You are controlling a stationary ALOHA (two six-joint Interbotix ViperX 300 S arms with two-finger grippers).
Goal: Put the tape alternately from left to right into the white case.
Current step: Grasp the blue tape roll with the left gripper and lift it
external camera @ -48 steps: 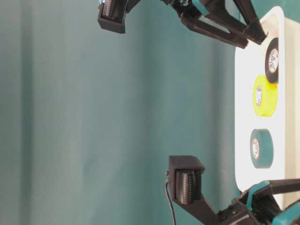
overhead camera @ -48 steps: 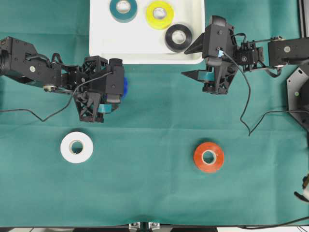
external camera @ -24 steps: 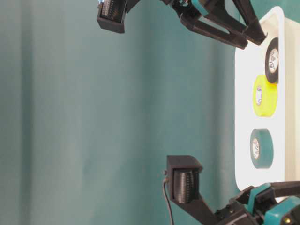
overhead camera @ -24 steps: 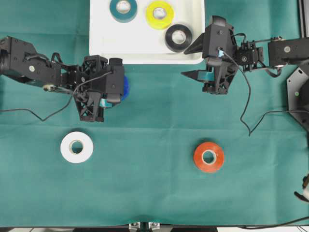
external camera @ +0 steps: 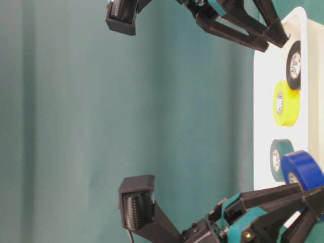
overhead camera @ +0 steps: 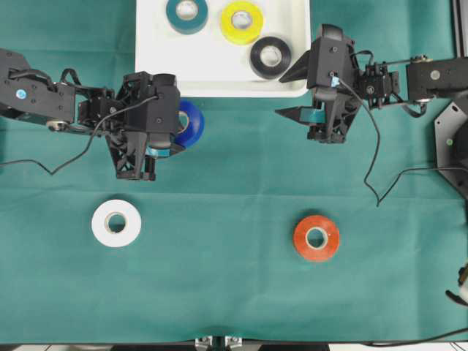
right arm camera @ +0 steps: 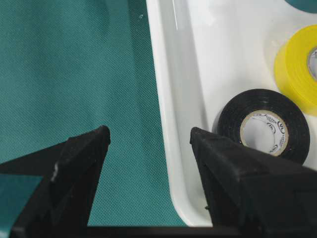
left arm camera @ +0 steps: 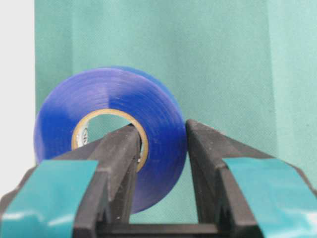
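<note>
Since a second ago my left gripper (left arm camera: 157, 144) has clamped the blue tape roll (overhead camera: 189, 123) through its wall, one finger in the core, and lifted it. Roll now sits at the white case's (overhead camera: 219, 80) 7 o'clock corner. Right gripper (right arm camera: 148, 141) unchanged: jaws spread, empty, straddling the case rim. Teal roll (overhead camera: 186, 13), yellow roll (overhead camera: 242, 21) and black roll (overhead camera: 270, 56) in case. White roll (overhead camera: 116, 222) and orange-red roll (overhead camera: 316, 237) on the green cloth (overhead camera: 234, 292).

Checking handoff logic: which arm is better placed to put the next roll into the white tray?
Left. The left gripper is shut on the blue tape roll, just below the white plastic tray's near rim. The right gripper is open and empty beside the tray's corner, far from the orange-red roll.
</note>
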